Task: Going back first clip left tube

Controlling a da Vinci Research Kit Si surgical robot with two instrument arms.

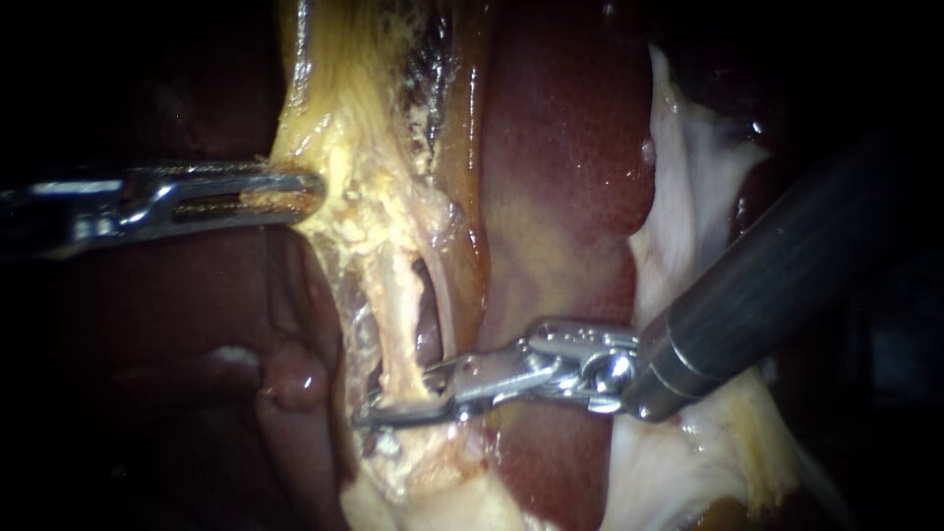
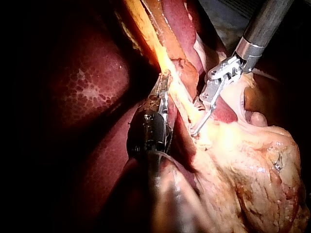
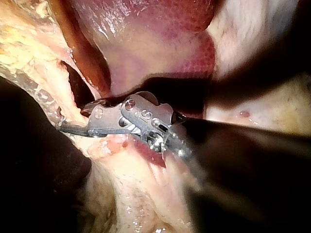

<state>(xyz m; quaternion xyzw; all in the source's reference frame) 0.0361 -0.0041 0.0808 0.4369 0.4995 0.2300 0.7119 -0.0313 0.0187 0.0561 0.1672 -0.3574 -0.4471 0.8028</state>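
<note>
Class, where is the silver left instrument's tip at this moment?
In the endoscope view the silver left instrument comes in from the left; its jaws are shut on the yellow fatty tissue at upper left, above the pale thin tube.

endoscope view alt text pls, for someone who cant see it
My right instrument reaches in from the right, its tip at the base of a pale tube beside the dark red liver. My left instrument comes in from the left and grips the yellowish tissue above.
</note>
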